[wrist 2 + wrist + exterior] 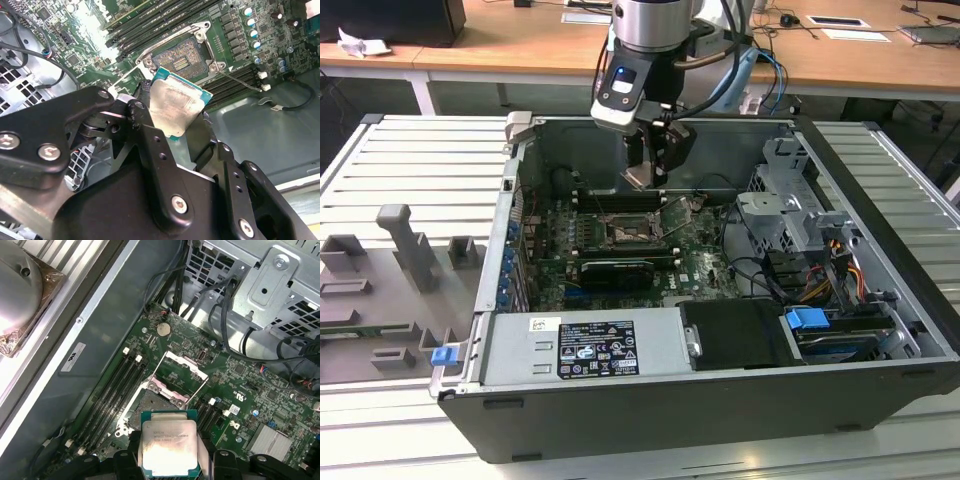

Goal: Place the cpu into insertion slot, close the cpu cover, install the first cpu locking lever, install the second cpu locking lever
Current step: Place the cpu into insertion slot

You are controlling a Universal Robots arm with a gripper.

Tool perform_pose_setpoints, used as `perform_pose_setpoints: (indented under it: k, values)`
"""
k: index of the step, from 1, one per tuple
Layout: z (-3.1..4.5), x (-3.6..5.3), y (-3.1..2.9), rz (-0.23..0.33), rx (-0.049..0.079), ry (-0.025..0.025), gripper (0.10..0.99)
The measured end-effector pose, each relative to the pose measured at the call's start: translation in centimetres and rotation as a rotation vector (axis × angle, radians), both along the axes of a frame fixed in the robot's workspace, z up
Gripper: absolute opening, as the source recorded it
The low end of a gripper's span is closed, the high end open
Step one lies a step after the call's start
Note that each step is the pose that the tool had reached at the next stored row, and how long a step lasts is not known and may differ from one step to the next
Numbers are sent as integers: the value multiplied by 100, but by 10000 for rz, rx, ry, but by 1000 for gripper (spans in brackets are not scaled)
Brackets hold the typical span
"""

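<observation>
Holding: the gripper [656, 172] has its jaws clamped on the cpu [638, 179], with a finger on each of two opposite edges.
Cpu face: in both wrist views the pale metal top of the cpu [175, 107] [169, 447] is turned towards the camera between the black fingers [150, 135].
Cpu position: it is in the air over the green circuit board [705, 262], well above the insertion slot [625, 235], and not seated in it.
Insertion slot: the dark contact field lies uncovered inside its silver rim [182, 57] [150, 407].
Cpu cover: the cpu cover [186, 362] is swung up and open, and stands at the side of the socket away from the chip.
Locking levers: a thin wire lever [240, 80] sticks out beside the socket and is not latched down.
Neighbours: long black memory slots [115, 390] run beside the socket.
Setting: the board sits in an open computer case [720, 400] with a grey power supply box [660, 345] along its near wall.
</observation>
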State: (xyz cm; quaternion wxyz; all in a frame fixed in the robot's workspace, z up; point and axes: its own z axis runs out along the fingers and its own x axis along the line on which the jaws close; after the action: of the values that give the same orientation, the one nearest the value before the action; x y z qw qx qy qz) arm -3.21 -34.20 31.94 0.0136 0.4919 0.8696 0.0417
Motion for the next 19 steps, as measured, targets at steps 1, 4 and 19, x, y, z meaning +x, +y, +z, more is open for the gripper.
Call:
perform_pose_setpoints:
  k: [1,4,19]
  values:
    - [-1,0,0,-29,0,-1,525]
    - [-2,0,0,-117,0,-1,525]
    - [-12,0,0,-501,0,-1,525]
